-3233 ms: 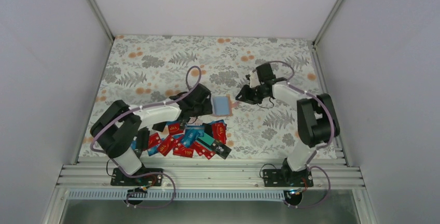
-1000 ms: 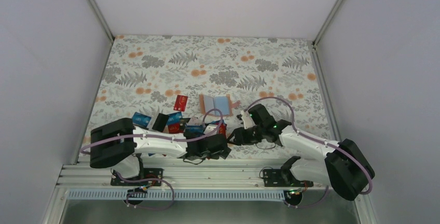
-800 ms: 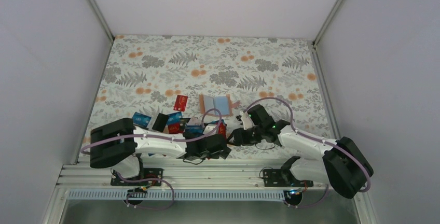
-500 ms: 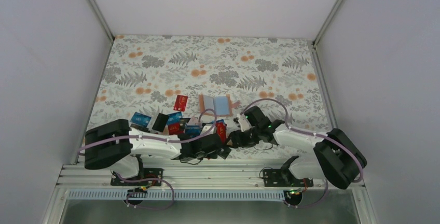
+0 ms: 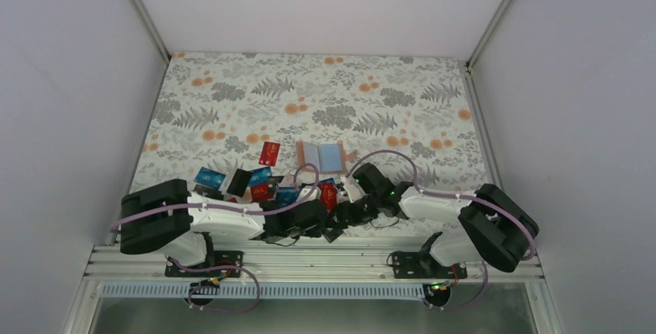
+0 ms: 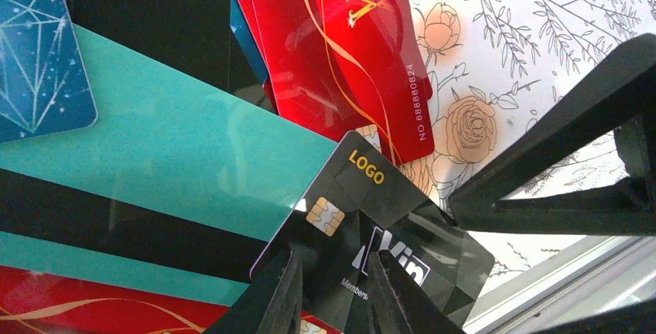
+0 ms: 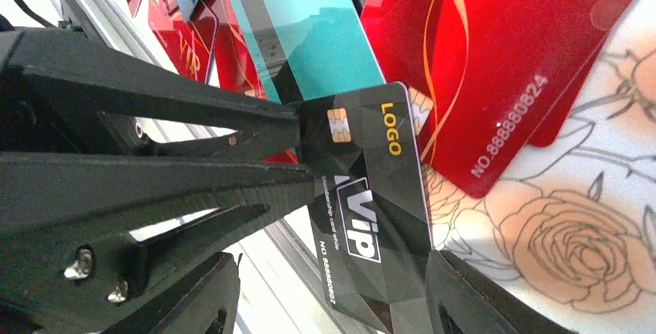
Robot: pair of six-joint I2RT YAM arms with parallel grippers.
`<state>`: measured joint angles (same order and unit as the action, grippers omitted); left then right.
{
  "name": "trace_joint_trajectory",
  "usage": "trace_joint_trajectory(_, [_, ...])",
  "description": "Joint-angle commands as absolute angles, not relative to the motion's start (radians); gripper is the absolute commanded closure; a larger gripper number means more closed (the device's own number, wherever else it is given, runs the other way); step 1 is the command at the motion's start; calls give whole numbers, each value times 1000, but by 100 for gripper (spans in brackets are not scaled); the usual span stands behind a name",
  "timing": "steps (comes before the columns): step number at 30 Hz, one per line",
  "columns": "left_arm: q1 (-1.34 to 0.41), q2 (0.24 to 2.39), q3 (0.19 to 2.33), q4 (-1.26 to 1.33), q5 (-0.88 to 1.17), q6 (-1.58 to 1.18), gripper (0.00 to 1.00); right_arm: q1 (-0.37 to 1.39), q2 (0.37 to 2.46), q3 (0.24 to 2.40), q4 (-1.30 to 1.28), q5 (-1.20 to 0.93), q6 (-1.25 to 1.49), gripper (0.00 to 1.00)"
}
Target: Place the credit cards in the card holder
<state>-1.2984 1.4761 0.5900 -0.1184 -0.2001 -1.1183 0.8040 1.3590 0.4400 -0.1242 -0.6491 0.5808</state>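
Fingers apart at the black credit card's edge beside the chip, the left gripper (image 6: 333,297) did not yet hold it; the right gripper (image 7: 334,281) stood with jaws spread, the card's far end between them.

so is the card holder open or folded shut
Open: the card holder lies spread flat, pale blue inside facing up, tan edges showing. Cards inside it: cannot tell.

bright even light, glare on red card (image 6: 325,56), foreground seemingly soft.
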Motion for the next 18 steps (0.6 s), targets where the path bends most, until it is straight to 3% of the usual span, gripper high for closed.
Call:
trace_joint_trajectory(1, [-1295,1504,543,-205,-178,-1110,76,833,1343,407,-225,-620,614,38])
trace_joint_trajectory(8, [-1294,1511,558,-197,-173,-1087,76,833,1223,413,-306,-507,742,37])
trace_joint_trajectory(18, [-1294,1515,557,-186,-171,-1101,76,920,937,243,-241,-576,1175,38])
